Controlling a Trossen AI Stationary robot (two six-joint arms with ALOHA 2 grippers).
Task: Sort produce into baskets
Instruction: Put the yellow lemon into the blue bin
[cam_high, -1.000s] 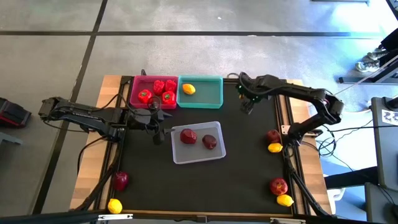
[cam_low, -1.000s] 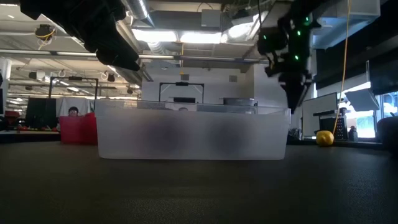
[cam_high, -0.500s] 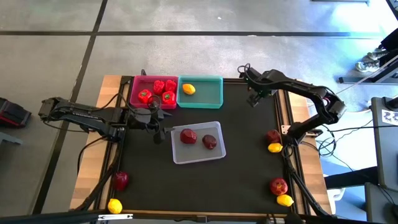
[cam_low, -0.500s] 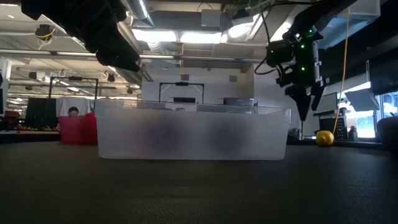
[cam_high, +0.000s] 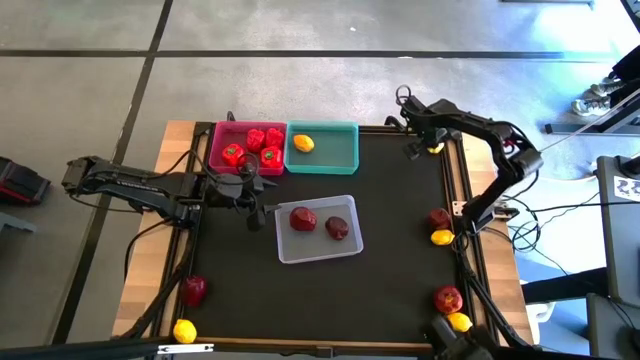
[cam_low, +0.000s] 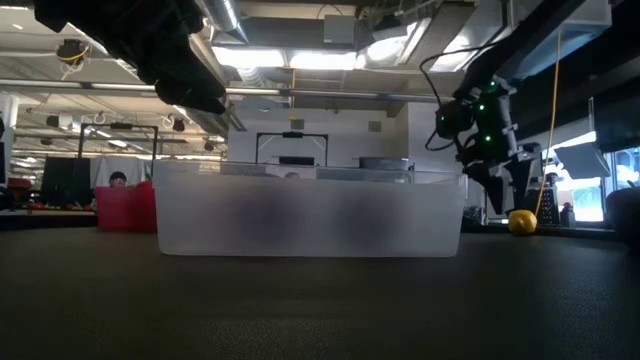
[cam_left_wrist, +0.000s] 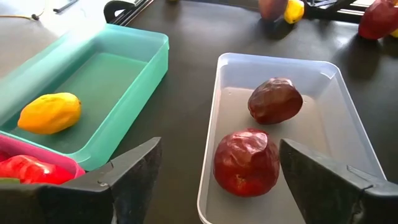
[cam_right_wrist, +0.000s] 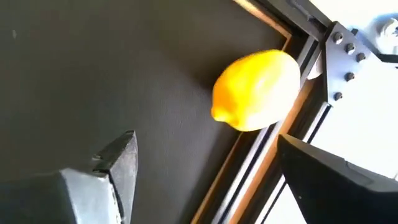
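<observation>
Right tool over a stray lemon at the far corner, sorting roughly half done

The right tool (cam_high: 422, 146) hung with its fingers spread and nothing between them, above a lemon (cam_right_wrist: 258, 90) lying against the frame at the far right corner of the black surface (cam_high: 400, 270). The left tool (cam_high: 262, 200), likewise spread and empty, waited just beside the grey-white tray (cam_high: 284, 242). That tray held two dark, wrinkled red apples (cam_left_wrist: 247, 162), the teal tray (cam_high: 345, 160) one lemon, and the pink tray (cam_high: 216, 150) a cluster of glossy red peppers (cam_high: 256, 146). Left to sort, by my reckoning: that corner lemon, two apples and two lemons along the right edge, and an apple with a lemon at the near left corner. The corner lemon looked smooth, bright and pointed at one end.
</observation>
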